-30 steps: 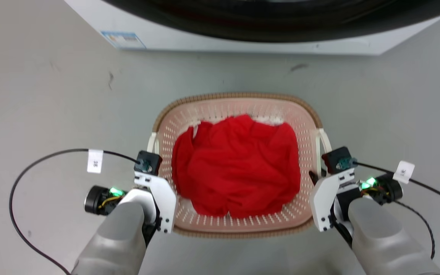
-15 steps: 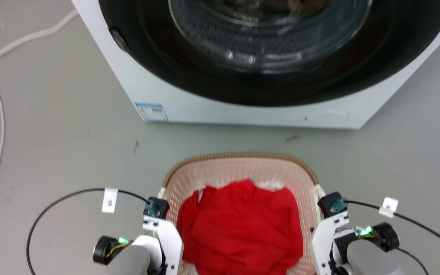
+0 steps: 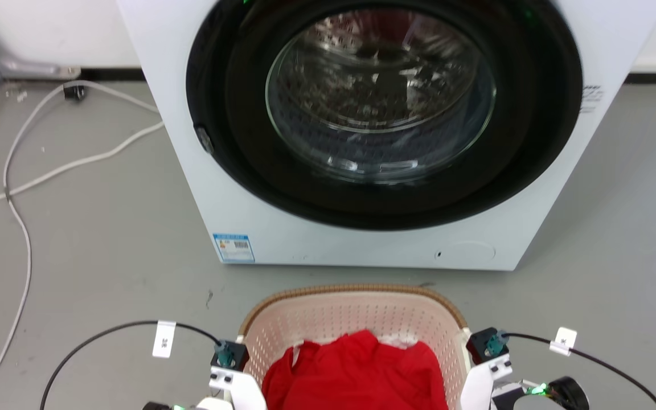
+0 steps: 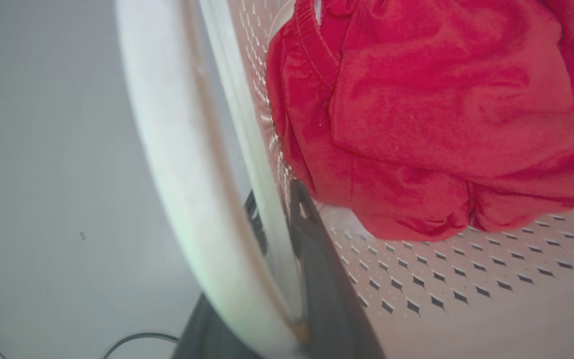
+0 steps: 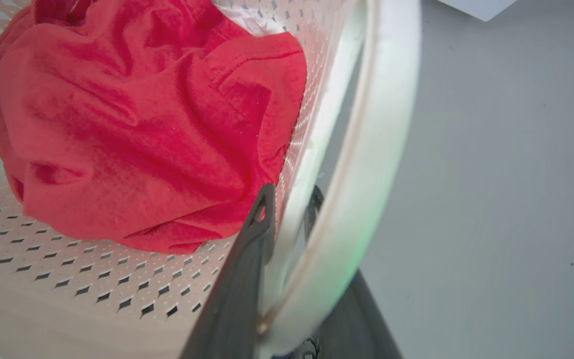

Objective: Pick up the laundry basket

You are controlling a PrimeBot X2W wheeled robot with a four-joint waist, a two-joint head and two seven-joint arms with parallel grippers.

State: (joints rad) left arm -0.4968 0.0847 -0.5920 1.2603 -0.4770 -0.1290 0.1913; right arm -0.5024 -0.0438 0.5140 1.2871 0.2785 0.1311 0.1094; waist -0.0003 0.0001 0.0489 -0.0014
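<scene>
The laundry basket (image 3: pixel 356 290), cream-pink with a brown rim, sits at the bottom middle of the head view with a red cloth (image 3: pixel 356 376) bunched inside. My left gripper (image 4: pixel 274 199) is shut on the basket's left wall (image 4: pixel 466 279), one dark finger inside and one outside beside the white handle (image 4: pixel 167 149). On the other side my right gripper (image 5: pixel 292 194) is shut on the right wall (image 5: pixel 68 279), just inside its white handle (image 5: pixel 381 124). The head view cuts off the basket's near half.
A white washing machine (image 3: pixel 248 188) with a closed round glass door (image 3: pixel 379 97) stands straight ahead, close behind the basket. Pale cables (image 3: pixel 20 182) trail over the grey floor to the left. Black cables (image 3: pixel 100 333) loop out from both wrists.
The head camera has tilted up: the washing machine's door has come into view, and the basket and both grippers have slid to the bottom edge. Both grippers keep their hold on the basket's sides.
</scene>
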